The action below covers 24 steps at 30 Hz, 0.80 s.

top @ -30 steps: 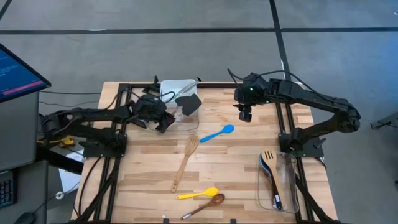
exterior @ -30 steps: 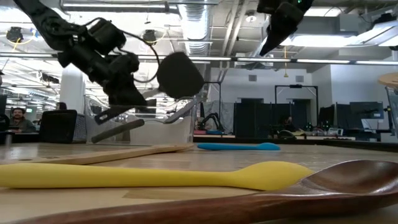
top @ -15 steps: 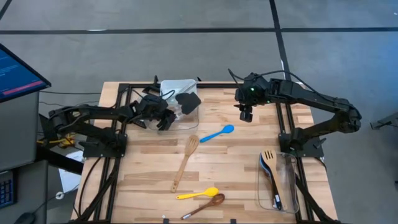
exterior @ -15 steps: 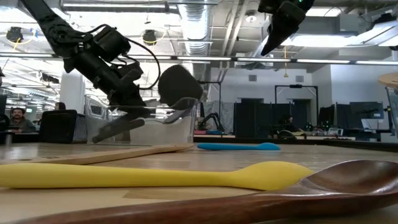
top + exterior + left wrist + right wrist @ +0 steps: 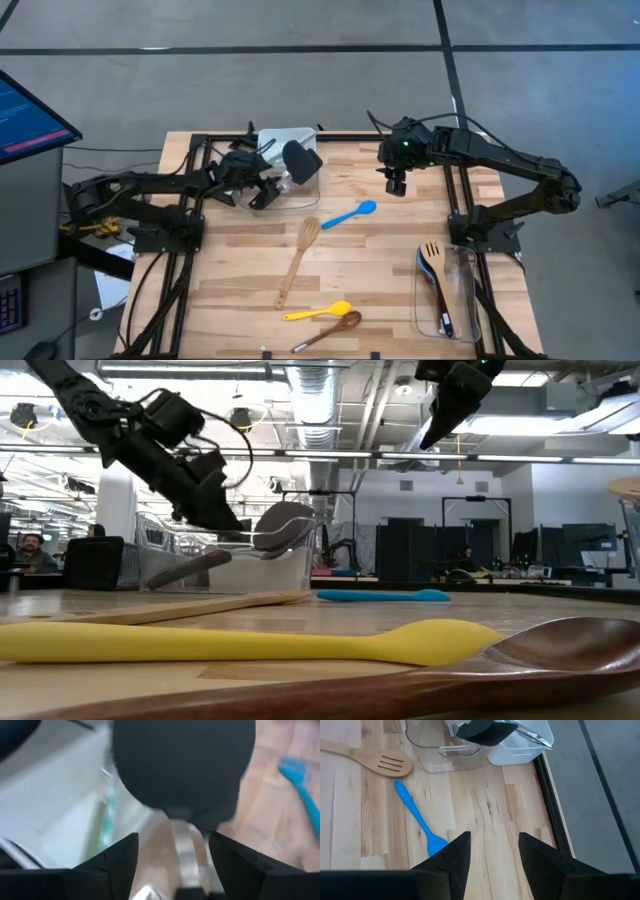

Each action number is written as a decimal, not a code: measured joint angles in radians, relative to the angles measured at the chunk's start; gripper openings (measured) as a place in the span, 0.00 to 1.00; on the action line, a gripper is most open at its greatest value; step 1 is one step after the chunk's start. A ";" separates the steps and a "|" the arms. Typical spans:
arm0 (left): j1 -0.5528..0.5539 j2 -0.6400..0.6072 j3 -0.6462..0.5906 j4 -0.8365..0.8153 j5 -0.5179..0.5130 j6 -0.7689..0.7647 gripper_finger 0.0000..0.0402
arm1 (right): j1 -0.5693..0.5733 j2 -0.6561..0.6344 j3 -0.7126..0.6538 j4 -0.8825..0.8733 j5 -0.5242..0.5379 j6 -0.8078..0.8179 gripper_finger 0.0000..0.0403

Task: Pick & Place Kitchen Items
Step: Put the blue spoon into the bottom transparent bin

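Note:
A black spatula (image 5: pixel 302 160) lies slanted in the clear tub (image 5: pixel 442 751) at the table's far left. Its head (image 5: pixel 283 525) rests at the tub's rim, and its handle (image 5: pixel 190 570) slants down behind the clear wall. My left gripper (image 5: pixel 175 865) is open just above the spatula. Its fingers stand on either side of the metal neck (image 5: pixel 184 845) with a gap on each side. My right gripper (image 5: pixel 394 186) hangs open high over the far middle of the table. A blue spatula (image 5: pixel 350 213) lies below and in front of it.
A wooden slotted turner (image 5: pixel 297 262), a yellow spoon (image 5: pixel 318 311) and a dark wooden spoon (image 5: pixel 330 330) lie loose on the table's middle and near part. A white tub (image 5: pixel 285 138) stands behind the clear one. Another clear tub (image 5: pixel 447 290) at the near right holds several utensils.
My left gripper has opened and let go of the black spatula. The spatula's head has dropped and tipped flatter, coming down onto the clear tub's rim. The gripper first dipped toward the tub, then rose a little.

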 joint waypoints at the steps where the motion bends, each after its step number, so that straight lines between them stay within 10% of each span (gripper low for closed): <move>1: 0.000 -0.023 0.000 0.001 -0.016 0.006 0.58 | 0.000 0.000 0.000 0.000 0.000 0.000 0.39; 15: -0.080 -0.385 0.000 0.027 0.120 -0.158 0.48 | 0.000 0.000 0.000 0.004 0.000 0.001 0.39; 24: -0.239 -0.406 0.000 0.081 0.120 -0.160 0.32 | 0.000 0.000 0.000 0.004 0.000 0.016 0.39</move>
